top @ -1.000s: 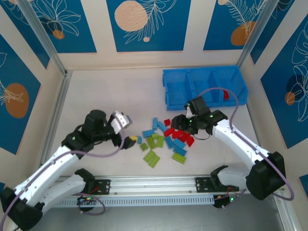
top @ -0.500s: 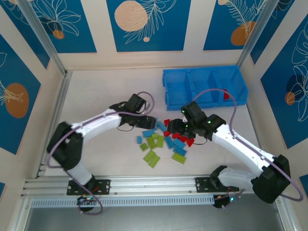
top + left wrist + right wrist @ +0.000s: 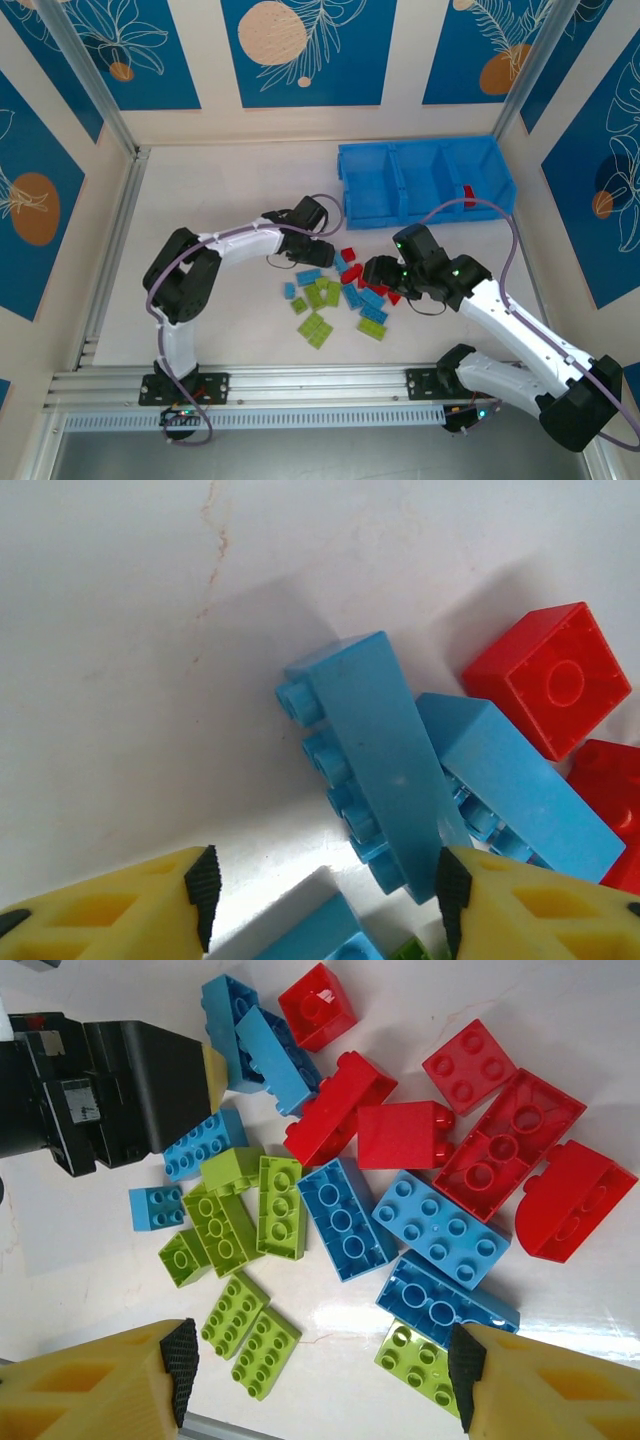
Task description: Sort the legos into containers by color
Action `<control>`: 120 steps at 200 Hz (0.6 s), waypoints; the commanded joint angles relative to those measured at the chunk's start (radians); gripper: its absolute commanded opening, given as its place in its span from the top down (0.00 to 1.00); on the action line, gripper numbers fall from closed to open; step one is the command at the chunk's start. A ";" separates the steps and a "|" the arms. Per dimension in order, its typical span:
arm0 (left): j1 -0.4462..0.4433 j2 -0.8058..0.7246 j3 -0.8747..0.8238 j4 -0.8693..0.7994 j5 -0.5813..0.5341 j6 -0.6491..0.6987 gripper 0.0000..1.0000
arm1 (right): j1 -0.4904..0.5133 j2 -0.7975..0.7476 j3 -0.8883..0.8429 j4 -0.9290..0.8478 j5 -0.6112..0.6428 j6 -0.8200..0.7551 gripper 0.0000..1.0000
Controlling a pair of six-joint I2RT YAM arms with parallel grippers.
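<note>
Place: a robot test cell in a lab is showing here.
Walls: blue leaf-print panels [image 3: 340, 70] are enclosing the white table [image 3: 220, 190].
Frame: aluminium posts [image 3: 90, 80] and a slotted rail [image 3: 320, 385] are bordering it.

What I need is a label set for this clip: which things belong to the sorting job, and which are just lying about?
Part of the job: red legos, light blue legos, lime green legos, blue bin tray, left gripper, right gripper.

Just there: aluminium rail, patterned wall panels.

Twenty-one legos [image 3: 345, 1218], three containers [image 3: 370, 212]
</note>
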 commanded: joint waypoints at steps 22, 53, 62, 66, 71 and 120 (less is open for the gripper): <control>-0.005 0.061 0.008 0.058 0.086 0.043 0.27 | -0.005 -0.009 -0.011 -0.017 0.014 0.020 0.30; -0.005 0.111 0.031 0.080 0.066 0.041 0.21 | -0.006 -0.008 -0.013 -0.015 0.015 0.020 0.30; -0.005 0.128 0.044 0.075 0.055 0.040 0.23 | -0.007 -0.010 -0.012 -0.016 0.014 0.023 0.30; -0.004 0.135 0.048 0.074 0.051 0.039 0.23 | -0.007 -0.010 -0.011 -0.017 0.014 0.021 0.30; -0.005 0.140 0.050 0.074 0.046 0.037 0.24 | -0.007 -0.009 -0.009 -0.019 0.014 0.022 0.30; -0.007 0.118 0.046 0.104 0.028 0.028 0.28 | -0.005 -0.010 -0.006 -0.028 0.007 0.024 0.30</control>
